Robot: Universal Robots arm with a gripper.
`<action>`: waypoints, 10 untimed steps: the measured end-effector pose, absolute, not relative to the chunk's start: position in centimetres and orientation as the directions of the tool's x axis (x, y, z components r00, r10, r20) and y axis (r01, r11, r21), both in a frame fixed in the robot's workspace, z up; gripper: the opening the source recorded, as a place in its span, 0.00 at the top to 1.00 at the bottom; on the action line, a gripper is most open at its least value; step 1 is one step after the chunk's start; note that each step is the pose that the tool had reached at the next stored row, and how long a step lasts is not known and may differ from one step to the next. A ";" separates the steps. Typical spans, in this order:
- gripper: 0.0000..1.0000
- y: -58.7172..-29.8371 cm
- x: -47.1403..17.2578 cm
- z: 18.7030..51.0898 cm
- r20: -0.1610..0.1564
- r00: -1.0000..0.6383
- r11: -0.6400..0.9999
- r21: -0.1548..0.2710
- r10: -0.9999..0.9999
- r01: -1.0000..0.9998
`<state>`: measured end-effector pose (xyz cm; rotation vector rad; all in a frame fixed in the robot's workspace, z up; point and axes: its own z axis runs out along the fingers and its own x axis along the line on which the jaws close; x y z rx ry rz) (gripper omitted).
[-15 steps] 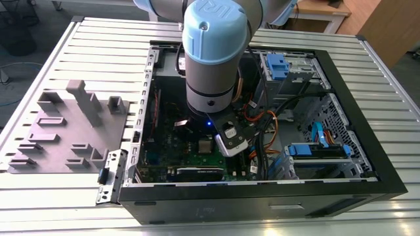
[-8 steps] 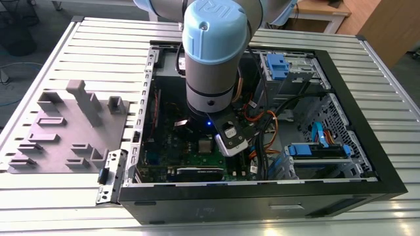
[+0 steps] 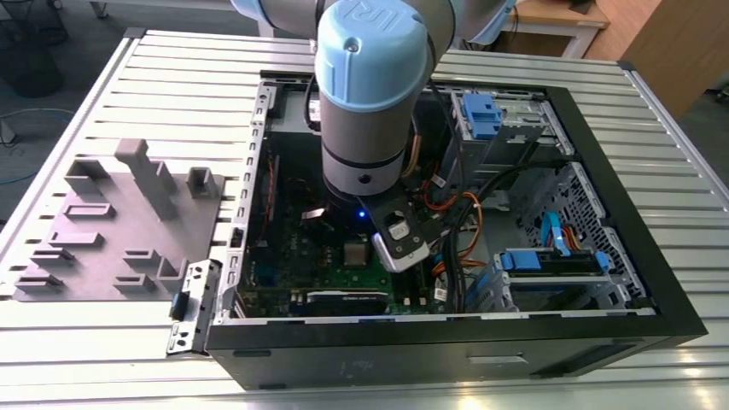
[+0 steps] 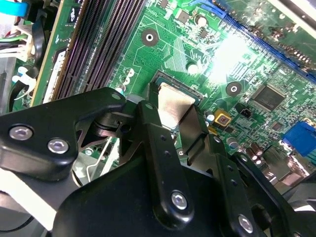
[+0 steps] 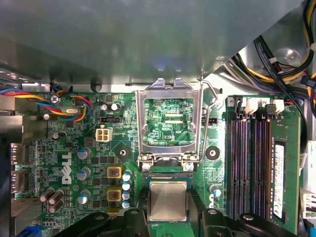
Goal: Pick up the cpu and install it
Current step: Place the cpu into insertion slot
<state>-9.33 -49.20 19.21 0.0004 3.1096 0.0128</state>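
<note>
**Location.** The arm (image 3: 364, 102) reaches down into an open computer case (image 3: 638, 329) lying on the slatted table (image 3: 171, 85). A grey moulded tray (image 3: 102, 248) sits on the table to the exterior view's left of the case, well apart from the work.

**Gripper.** In the second wrist view the gripper (image 4: 174, 98) is set narrow. One dark finger runs along each of two opposite edges of the cpu (image 4: 172, 112), and the gripper appears to hold the chip by those edges.

**Position of the cpu.** In the first wrist view its silvery top lies level and square over the socket on the green motherboard (image 5: 74, 148). It is just beside the hinged metal socket frame (image 5: 170, 85), which stands open. Whether the chip is fully seated or just clear of the socket cannot be told. The memory slots (image 5: 247, 163) lie to one side, clear of the fingers.

**Handling assessment** (a judgement, not an observation). The cpu is probably light, rigid and smooth-topped, so it could slip if tilted. Its underside and the socket beneath it are presumably delicate. The sound hold is by the side edges, as here, with the chip kept flat and no force pressed downward.
</note>
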 end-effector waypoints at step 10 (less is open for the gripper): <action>0.58 -49.3 -9.3 19.1 -0.033 -0.999 1.000 0.008 0.000 0.000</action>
